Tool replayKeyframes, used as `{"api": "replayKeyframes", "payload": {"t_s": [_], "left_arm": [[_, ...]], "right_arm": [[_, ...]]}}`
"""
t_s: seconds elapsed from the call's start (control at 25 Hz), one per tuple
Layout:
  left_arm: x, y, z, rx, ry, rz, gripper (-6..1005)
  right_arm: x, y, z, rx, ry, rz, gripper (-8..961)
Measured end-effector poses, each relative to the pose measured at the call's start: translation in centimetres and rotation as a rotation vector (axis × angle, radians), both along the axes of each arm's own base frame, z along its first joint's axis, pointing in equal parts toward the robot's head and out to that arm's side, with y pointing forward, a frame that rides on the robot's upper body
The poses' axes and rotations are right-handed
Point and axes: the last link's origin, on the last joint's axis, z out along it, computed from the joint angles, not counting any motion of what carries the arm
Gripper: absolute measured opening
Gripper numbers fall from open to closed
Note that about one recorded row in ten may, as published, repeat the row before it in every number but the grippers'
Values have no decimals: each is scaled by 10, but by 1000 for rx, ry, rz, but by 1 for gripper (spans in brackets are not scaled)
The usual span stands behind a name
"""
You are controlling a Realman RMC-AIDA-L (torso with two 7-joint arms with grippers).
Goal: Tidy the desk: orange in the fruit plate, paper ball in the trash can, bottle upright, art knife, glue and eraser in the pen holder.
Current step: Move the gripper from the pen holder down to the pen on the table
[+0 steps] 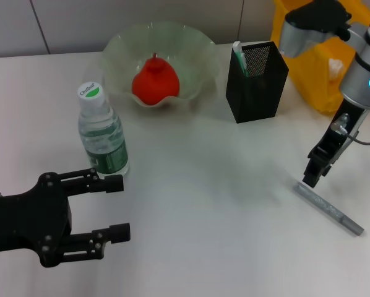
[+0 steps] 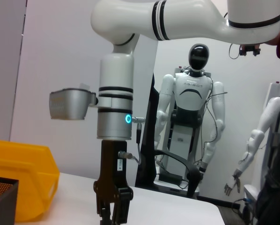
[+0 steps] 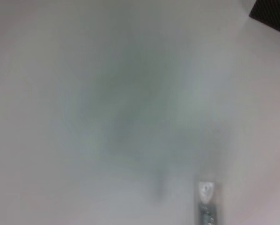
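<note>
The left gripper [image 1: 114, 207] sits at the near left corner of the desk [image 1: 203, 185], fingers spread wide and holding nothing. Just beyond it the bottle [image 1: 102, 133] stands upright near the left edge; that step looks done. Toward the near right edge lies the knife [image 1: 329, 208], a slim grey bar flat on the desk, angled with one end toward the right edge. The right gripper [image 1: 312, 179] hangs directly over its nearer-centre end, tip just above or touching it; whether its fingers are apart or closed cannot be told from these views. The right wrist view shows only the tip of the knife [image 3: 206, 201] and a corner of the holder against bare desk. The knife is judged light, stiff and narrow, and its flat, low profile leaves little to grip; the handle sides near mid-length are the likely hold, and a smooth casing may slip or pivot if pinched at one end. Farther back, the holder [image 1: 257, 81] stands right of centre with a pale item already in it; its tall wall calls for a lift well clear of the rim. The bin [image 1: 321, 68] stands behind it at the far right corner. The orange [image 1: 154, 81] rests in the plate [image 1: 120, 49] at the far edge.
</note>
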Motion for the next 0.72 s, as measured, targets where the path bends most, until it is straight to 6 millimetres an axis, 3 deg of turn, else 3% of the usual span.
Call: {"api": "replayKeyframes", "payload": {"t_s": [0.72], "left_arm": [[-7,-4,-3,-11,-20,43,723]], "right_arm": [[3,4,-24,-35,-52,51,286]]}}
